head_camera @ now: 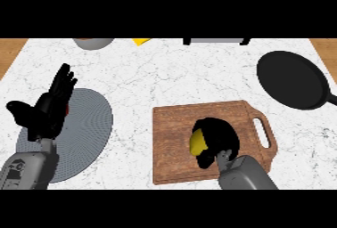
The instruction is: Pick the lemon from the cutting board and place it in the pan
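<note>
The yellow lemon (pixel 197 141) lies on the wooden cutting board (pixel 178 129) at the lower middle of the counter. My right hand (pixel 221 138) is on the board with its fingers curled round the lemon, hiding most of it; only the lemon's left side shows. The black pan (pixel 293 80) sits on the counter to the upper right, its handle running off toward the right edge. My left hand (pixel 49 104) rests open at the left, fingers up, over a grey plate.
A grey round plate (pixel 85 133) lies at the left under my left hand. At the counter's far edge are a grey bowl (pixel 93 42), a yellow item (pixel 141 41) and a grey appliance (pixel 216 41). Wooden floor shows past both upper corners.
</note>
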Tool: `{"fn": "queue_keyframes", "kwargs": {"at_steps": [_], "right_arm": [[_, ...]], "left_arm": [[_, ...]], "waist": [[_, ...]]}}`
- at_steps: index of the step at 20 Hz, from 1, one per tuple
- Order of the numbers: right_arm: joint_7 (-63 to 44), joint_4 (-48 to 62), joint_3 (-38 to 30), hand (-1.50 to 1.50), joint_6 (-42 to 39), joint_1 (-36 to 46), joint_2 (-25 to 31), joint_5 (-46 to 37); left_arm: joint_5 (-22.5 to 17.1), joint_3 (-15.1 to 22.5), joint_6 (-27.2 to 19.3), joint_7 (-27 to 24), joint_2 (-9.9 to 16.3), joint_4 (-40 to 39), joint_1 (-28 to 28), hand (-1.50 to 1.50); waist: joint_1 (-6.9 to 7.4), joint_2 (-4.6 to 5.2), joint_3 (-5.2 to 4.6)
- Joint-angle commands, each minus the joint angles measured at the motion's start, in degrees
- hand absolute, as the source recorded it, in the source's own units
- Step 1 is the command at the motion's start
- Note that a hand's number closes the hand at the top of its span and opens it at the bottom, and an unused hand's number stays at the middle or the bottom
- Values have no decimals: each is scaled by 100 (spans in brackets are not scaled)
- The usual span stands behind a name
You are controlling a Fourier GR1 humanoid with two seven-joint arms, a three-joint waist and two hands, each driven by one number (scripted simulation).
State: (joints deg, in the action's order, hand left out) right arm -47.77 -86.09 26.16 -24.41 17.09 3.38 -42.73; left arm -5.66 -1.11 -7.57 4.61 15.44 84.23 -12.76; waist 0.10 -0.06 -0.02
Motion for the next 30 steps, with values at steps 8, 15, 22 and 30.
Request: {"fn": "queue_keyframes", "kwargs": {"at_steps": [8, 15, 22, 30], "right_arm": [[351, 277, -224, 150, -97, 183, -329, -513], [-97, 2311, 87, 150, 1677, 1940, -336, -16], [-147, 1253, 2, 150, 2587, 2134, 101, -1583], [-264, 506, -756, 150, 2957, 2109, 455, -1895]], "left_arm": [[280, -198, 174, -103, -273, -411, -267, 0], [448, 8, 42, -334, -496, -283, -74, 0], [100, -412, 316, 87, -46, -42, -101, 0], [345, -150, 143, 225, -286, 371, 142, 0]], "waist": [[-8, 8, 2], [102, 29, 3], [-11, -20, 2], [-1, -6, 4]]}}
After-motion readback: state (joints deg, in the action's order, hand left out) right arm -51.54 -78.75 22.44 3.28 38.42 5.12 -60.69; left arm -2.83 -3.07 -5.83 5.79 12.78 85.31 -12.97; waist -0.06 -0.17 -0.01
